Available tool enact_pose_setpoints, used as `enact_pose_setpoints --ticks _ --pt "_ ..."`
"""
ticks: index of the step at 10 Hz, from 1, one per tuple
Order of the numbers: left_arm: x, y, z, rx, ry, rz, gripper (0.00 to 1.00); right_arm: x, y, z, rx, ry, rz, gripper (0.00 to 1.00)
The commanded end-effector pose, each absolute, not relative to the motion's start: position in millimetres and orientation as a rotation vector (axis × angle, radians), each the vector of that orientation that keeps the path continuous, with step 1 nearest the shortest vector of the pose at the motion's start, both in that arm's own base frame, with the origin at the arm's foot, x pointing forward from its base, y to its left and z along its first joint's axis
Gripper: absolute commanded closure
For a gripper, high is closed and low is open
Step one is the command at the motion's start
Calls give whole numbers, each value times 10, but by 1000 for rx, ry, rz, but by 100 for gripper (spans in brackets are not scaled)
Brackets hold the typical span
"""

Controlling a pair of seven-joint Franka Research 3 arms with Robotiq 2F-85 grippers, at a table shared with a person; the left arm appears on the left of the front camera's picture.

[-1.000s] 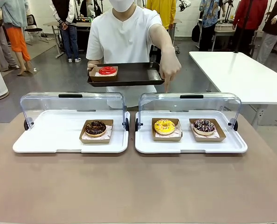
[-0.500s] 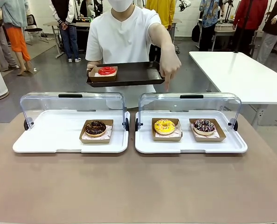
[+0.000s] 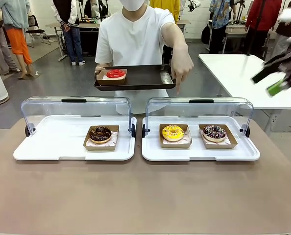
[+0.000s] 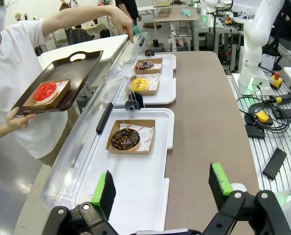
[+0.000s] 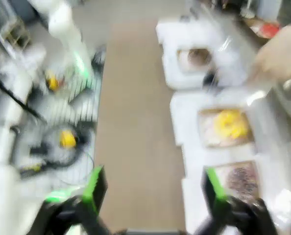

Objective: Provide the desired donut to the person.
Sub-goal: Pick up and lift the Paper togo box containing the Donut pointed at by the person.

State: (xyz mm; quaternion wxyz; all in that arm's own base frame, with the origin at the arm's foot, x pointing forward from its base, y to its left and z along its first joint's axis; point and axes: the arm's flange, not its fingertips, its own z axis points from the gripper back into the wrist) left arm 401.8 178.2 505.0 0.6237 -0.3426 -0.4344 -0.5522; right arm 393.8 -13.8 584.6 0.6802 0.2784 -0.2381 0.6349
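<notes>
The person's hand (image 3: 181,66) points down over the yellow donut (image 3: 173,132), which sits in the right tray (image 3: 243,152) toward the table's far edge. The right gripper (image 3: 269,81) hangs above the right edge with jaws spread and is probably the nearer. The left gripper (image 4: 161,186) is also spread and empty.

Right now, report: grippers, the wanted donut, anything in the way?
Left gripper, right gripper open, empty. Person's hand seems to point at yellow donut, untouched in its box. Clear lid raised, nothing over it.
</notes>
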Motion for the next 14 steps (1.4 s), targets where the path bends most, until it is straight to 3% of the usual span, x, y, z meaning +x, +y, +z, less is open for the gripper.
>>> enact_pose_setpoints --ticks 1,5,7,9,10,14 --pt "4011 1794 5059 -783 -1009 -1264 0 3746 286 5357 445 -336 1503 0" --pt "4011 1794 5059 -783 -1009 -1264 0 3780 795 4607 347 -212 1502 0" --pt "4011 1794 5059 -783 -1009 -1264 0 4005 813 4498 278 -258 1453 0" --pt "4011 1794 5059 -783 -1009 -1264 0 4042 683 4428 410 -228 1418 0" --pt "4011 1794 5059 -783 -1009 -1264 0 3960 786 4457 307 -264 1467 0" --pt "4011 1794 5059 -783 -1009 -1264 0 3960 786 4457 307 -264 1467 0"
